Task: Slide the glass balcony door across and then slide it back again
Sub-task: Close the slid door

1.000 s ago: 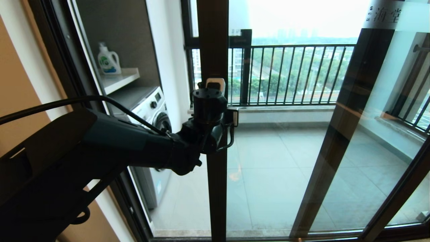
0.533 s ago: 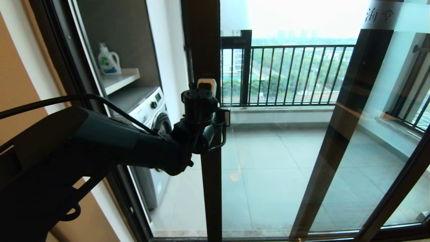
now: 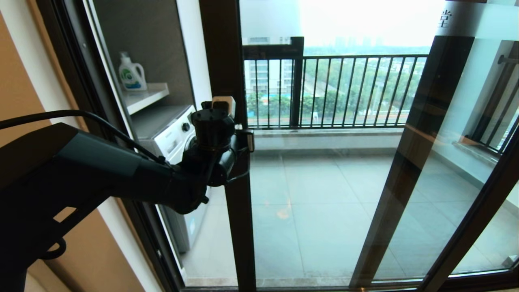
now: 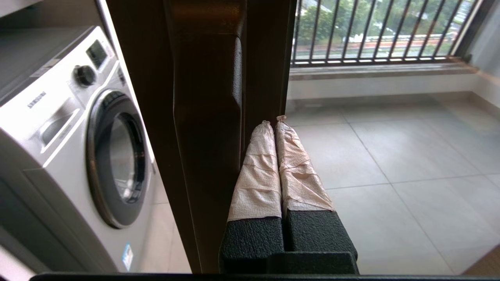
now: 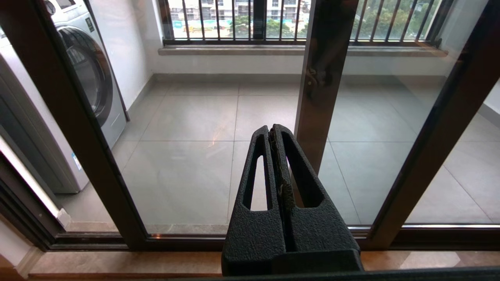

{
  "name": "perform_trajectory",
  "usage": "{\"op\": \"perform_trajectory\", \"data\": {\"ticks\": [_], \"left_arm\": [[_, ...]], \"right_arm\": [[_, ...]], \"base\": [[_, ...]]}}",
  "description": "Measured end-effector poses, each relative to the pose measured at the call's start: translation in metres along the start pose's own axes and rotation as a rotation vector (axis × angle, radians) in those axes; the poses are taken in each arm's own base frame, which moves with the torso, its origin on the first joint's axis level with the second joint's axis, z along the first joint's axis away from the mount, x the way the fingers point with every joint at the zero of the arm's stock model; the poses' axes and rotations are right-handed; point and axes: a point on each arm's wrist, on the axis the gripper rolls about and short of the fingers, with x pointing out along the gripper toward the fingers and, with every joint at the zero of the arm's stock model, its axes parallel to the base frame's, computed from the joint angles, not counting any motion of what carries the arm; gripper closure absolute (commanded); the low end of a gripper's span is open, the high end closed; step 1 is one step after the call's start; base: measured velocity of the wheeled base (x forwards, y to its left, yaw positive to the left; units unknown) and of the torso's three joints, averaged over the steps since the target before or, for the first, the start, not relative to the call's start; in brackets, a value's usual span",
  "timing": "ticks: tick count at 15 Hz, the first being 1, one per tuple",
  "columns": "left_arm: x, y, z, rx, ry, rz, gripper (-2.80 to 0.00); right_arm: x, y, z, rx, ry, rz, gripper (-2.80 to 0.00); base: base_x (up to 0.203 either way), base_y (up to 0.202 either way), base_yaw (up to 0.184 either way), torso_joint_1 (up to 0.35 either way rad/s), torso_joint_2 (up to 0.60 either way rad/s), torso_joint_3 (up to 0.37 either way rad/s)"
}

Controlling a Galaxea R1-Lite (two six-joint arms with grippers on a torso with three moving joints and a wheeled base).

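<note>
The glass balcony door [image 3: 324, 190] has its dark brown left stile [image 3: 227, 61] just left of centre, and its frosted strip with characters [image 3: 466, 18] is at top right. My left gripper [image 3: 223, 103] is at that stile at mid height. In the left wrist view it [image 4: 275, 123] is shut with nothing between its tape-wrapped fingers [image 4: 258, 175]. They lie against the side of the dark bar handle [image 4: 207, 117]. My right gripper [image 5: 275, 134] is shut and empty, low down, pointing at the door's glass [image 5: 187, 156].
A white washing machine [image 3: 178, 129] stands left of the opening, with a detergent bottle [image 3: 131, 73] on the shelf above it. A second dark frame post [image 3: 413, 162] crosses the right side. The balcony railing [image 3: 344, 89] and tiled floor [image 3: 324, 227] lie beyond the glass.
The door's left stile has slid left across the view, and my left gripper has gone with it. The open gap beside the washing machine is narrower. The frosted characters have shifted left too.
</note>
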Motion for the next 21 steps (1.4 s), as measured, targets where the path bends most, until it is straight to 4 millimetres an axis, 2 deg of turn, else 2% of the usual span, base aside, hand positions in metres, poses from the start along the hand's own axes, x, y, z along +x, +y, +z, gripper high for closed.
{"op": "perform_trajectory", "data": {"ticks": [7, 12, 14, 18, 21], "left_arm": [[0.003, 0.060, -0.002, -0.001, -0.003, 0.103, 0.00], [-0.014, 0.077, -0.005, 0.012, 0.041, 0.093, 0.00], [-0.018, 0.090, -0.001, 0.008, 0.041, 0.105, 0.00], [-0.028, 0.101, 0.009, 0.000, 0.026, 0.107, 0.00], [-0.032, 0.120, 0.007, 0.004, 0.036, 0.126, 0.00]], "right_arm": [[0.000, 0.000, 0.000, 0.000, 0.000, 0.000, 0.00], [0.000, 0.000, 0.000, 0.000, 0.000, 0.000, 0.00], [0.000, 0.000, 0.000, 0.000, 0.000, 0.000, 0.00], [0.000, 0.000, 0.000, 0.000, 0.000, 0.000, 0.00], [0.000, 0.000, 0.000, 0.000, 0.000, 0.000, 0.00]], "base": [[0.000, 0.000, 0.000, 0.000, 0.00, 0.000], [0.000, 0.000, 0.000, 0.000, 0.00, 0.000], [0.000, 0.000, 0.000, 0.000, 0.00, 0.000], [0.000, 0.000, 0.000, 0.000, 0.00, 0.000], [0.000, 0.000, 0.000, 0.000, 0.00, 0.000]]}}
